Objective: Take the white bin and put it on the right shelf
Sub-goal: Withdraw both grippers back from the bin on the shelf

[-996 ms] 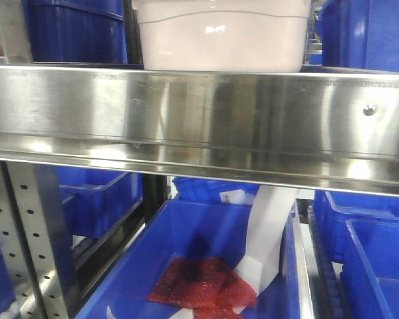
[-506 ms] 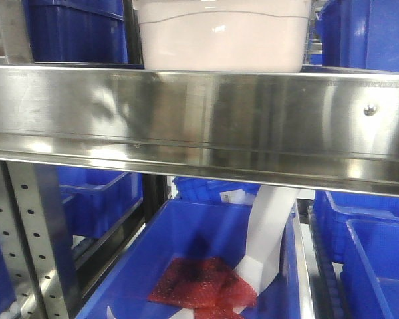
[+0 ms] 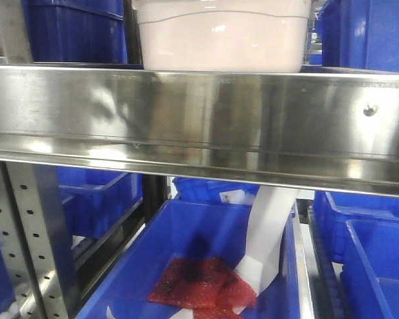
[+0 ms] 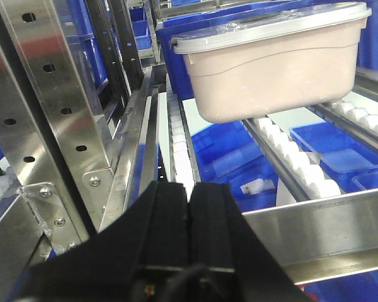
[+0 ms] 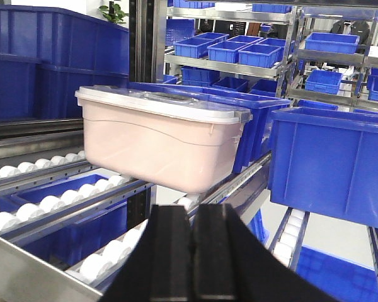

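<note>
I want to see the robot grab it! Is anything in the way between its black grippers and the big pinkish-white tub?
Nothing visible. The shut left gripper and shut right gripper both face the big pinkish-white plastic tub across bare white rollers.

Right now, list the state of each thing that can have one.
white bin: lid on, upright, resting on the roller shelf, not held.
left gripper: shut, empty, short of the bin.
right gripper: shut, empty, short of the bin.
lower blue bin: open, holding red bags and white paper.
</note>
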